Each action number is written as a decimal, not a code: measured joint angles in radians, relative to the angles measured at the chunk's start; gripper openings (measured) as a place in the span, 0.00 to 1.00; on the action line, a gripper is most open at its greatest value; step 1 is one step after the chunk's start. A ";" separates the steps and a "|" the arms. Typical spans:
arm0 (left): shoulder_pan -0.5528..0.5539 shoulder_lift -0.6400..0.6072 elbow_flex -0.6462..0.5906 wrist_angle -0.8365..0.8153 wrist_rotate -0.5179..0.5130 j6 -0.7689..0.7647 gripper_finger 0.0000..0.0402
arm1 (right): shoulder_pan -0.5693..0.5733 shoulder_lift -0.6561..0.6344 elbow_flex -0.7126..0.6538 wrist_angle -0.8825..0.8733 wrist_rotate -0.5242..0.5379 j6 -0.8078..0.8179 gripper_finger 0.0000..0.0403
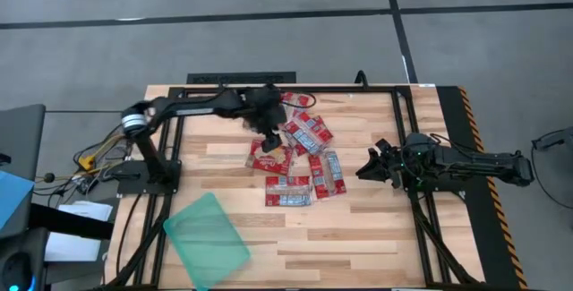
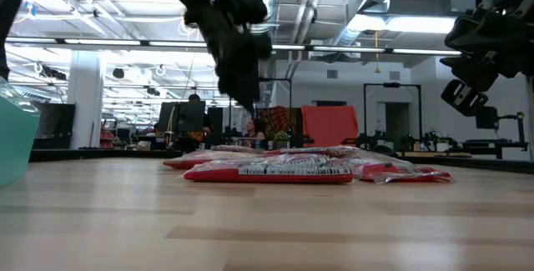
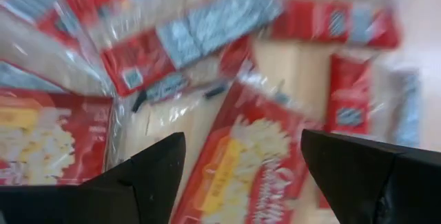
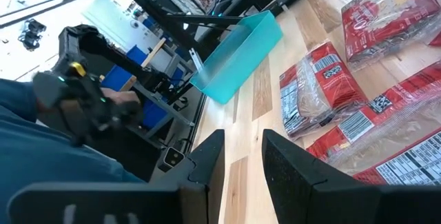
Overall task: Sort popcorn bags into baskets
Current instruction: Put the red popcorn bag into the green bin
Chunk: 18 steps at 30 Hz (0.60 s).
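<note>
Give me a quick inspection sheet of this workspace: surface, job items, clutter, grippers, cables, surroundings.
Surface: light wooden table with a black frame.
Job's things: red popcorn bags piled loosely mid-table, some overlapping; the teal basket sits apart near the front left corner, with nothing seen inside.
Clutter: nothing seen on the tabletop beyond these.
Grippers: left gripper is over the pile, fingers open above a squarish bag; right gripper waits beside the pile, nearly closed and empty.
Cables: yellow and dark cables off the table's left side.
Surroundings: grey floor in the high view; the low view shows an open hall with shelving and monitors.
</note>
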 joint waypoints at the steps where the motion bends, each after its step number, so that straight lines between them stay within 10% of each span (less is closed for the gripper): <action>1: 0.007 0.025 0.005 -0.001 0.010 0.018 0.69 | 0.000 0.000 0.000 0.000 0.000 0.000 0.31; 18: 0.011 0.238 0.012 -0.153 -0.023 0.220 0.61 | 0.000 0.000 0.000 0.000 -0.001 0.001 0.30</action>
